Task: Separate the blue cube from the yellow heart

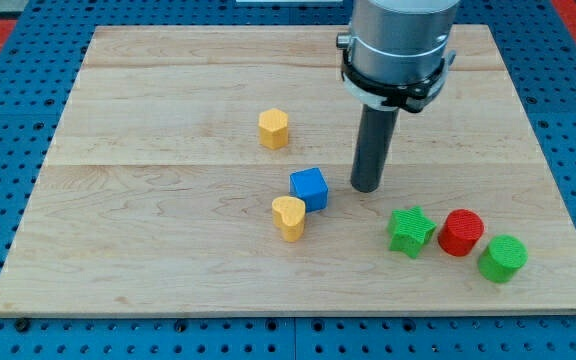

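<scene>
The blue cube (310, 188) sits near the middle of the wooden board (148, 230). The yellow heart (289, 217) lies just below and left of it, touching or nearly touching its lower left corner. My tip (367, 186) rests on the board just to the right of the blue cube, with a small gap between them. The dark rod rises from it to the grey arm at the view's top.
A yellow hexagonal block (274, 129) stands above and left of the cube. At the lower right lie a green star (410, 231), a red cylinder (461, 232) and a green cylinder (502, 258) in a row. A blue pegboard surrounds the board.
</scene>
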Controlling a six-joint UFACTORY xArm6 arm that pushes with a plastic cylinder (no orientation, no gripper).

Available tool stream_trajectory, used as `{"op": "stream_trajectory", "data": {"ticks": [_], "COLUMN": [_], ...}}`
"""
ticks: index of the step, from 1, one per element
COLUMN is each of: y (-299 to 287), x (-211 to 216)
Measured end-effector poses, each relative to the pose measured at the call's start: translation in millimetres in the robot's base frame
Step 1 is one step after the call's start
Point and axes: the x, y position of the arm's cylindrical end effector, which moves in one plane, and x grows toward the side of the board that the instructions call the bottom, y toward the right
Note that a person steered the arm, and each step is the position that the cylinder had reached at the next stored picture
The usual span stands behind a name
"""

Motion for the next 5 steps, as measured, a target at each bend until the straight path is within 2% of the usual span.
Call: {"op": "stream_trajectory", "data": {"ticks": [1,2,3,4,5], "y": [-50.0,-68.3,-77.1,-71.6,-127.2], "x": [35.5,28.1,-8.6,31.0,35.7]}}
